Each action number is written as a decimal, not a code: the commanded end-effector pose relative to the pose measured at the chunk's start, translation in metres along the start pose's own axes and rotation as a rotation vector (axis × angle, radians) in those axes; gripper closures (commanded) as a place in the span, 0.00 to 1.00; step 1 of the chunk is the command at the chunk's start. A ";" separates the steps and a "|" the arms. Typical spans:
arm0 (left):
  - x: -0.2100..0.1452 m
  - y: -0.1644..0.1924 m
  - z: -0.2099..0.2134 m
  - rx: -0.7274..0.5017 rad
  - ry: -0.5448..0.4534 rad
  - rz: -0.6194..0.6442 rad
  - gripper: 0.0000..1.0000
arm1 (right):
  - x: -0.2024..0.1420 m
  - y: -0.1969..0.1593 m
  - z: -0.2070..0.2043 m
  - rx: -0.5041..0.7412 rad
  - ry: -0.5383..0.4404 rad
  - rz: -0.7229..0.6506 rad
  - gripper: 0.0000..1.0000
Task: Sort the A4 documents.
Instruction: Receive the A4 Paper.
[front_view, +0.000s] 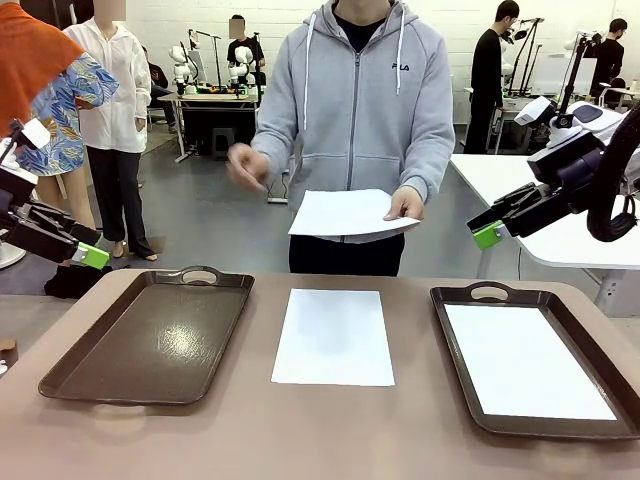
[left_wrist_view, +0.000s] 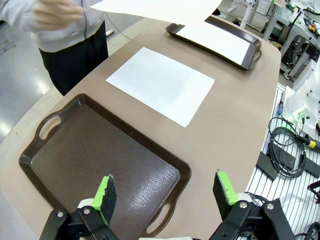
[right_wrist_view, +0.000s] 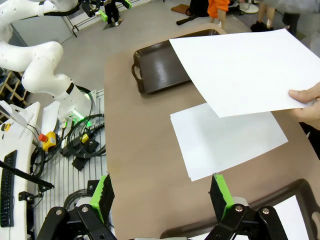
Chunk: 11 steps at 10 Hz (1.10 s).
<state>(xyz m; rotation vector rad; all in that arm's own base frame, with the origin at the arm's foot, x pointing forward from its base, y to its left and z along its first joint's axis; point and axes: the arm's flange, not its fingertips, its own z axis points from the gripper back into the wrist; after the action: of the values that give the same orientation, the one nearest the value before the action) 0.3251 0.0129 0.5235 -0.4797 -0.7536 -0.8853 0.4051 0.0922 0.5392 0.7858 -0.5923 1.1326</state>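
One white A4 document (front_view: 334, 337) lies flat on the brown table between two dark trays; it also shows as a sheet (left_wrist_view: 161, 84) in the left wrist view and a sheet (right_wrist_view: 227, 137) in the right wrist view. Another sheet (front_view: 525, 361) lies in the right tray (front_view: 455, 340). The person's hand (front_view: 407, 205) holds a third sheet (front_view: 345, 212) above the table's far edge, seen large (right_wrist_view: 245, 70) in the right wrist view. My left gripper (front_view: 88, 255) hovers open at the left, above the empty left tray (left_wrist_view: 75, 165). My right gripper (front_view: 488, 234) hangs open at the right, holding nothing.
The left tray (front_view: 150, 340) is empty. The person (front_view: 360, 110) stands at the far side, one hand (front_view: 245, 167) raised and free. Cables (left_wrist_view: 287, 155) lie on the slatted metal base beside the table. Other people and tables stand farther back.
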 end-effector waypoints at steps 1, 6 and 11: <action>-0.002 0.003 0.001 -0.011 -0.012 -0.022 0.00 | -0.001 0.001 0.000 0.000 0.000 0.008 0.00; -0.002 0.003 0.001 -0.011 -0.012 -0.022 0.00 | -0.001 0.001 0.000 0.000 0.000 0.008 0.00; -0.002 0.003 0.001 -0.011 -0.012 -0.022 0.00 | -0.001 0.001 0.000 0.000 0.000 0.008 0.00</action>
<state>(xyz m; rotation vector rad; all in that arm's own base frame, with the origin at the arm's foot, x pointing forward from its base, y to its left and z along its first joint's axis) 0.3251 0.0129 0.5235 -0.4797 -0.7536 -0.8853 0.4051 0.0922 0.5392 0.7858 -0.5923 1.1326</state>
